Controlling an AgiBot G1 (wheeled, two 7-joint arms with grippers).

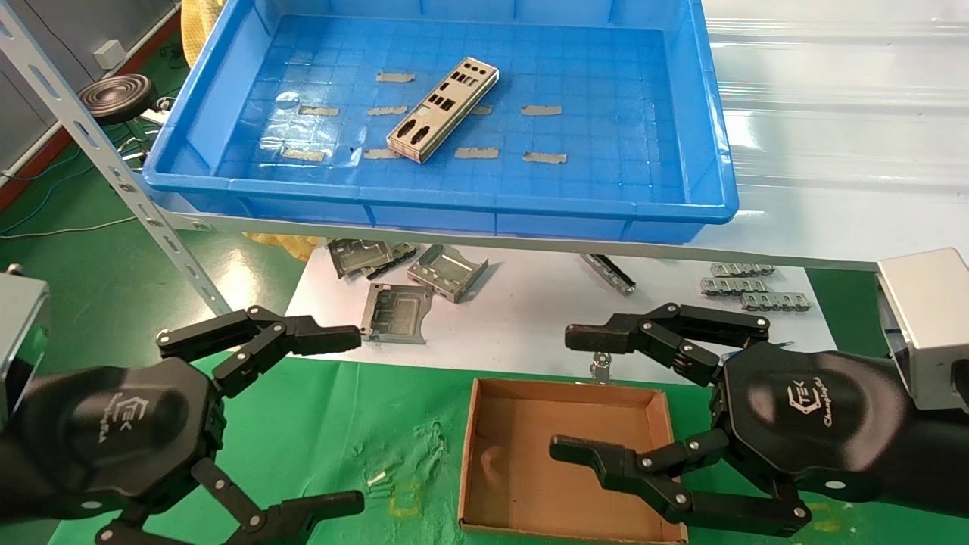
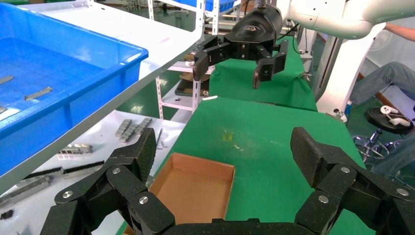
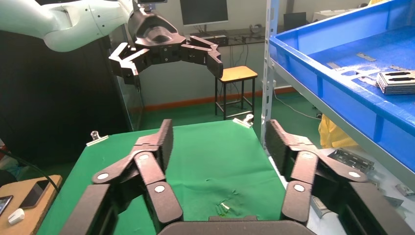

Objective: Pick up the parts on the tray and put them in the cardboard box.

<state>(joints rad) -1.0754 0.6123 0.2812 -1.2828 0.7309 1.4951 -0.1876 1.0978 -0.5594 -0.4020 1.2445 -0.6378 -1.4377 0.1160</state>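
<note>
On the left, the left claw [image 1: 333, 420] hangs low over the green worktop [image 1: 356, 424], its two fingers spread wide and holding nothing. Behind it, on a white sheet [image 1: 522, 318] under the shelf, lie several folded grey metal brackets [image 1: 447, 271].

Above them, on the shelf, sits the blue tray [image 1: 454, 204]. One stack of parts [image 1: 443, 108] lies slantwise near the middle of the tray floor, with small grey tape strips [image 1: 476, 152] scattered around it; the right wrist view shows the stack [image 3: 397, 81] as several thin plates lying one on another.

Below the tray and right of centre, the cardboard box [image 1: 564, 393] rests on the green worktop with no parts inside.

The right claw [image 1: 560, 393] hovers over the box, fingers wide apart and gripping nothing; its lower finger reaches in over the box floor, while the upper finger points across the far wall. Further right on the white sheet lie more small grey pieces [image 1: 746, 286].
</note>
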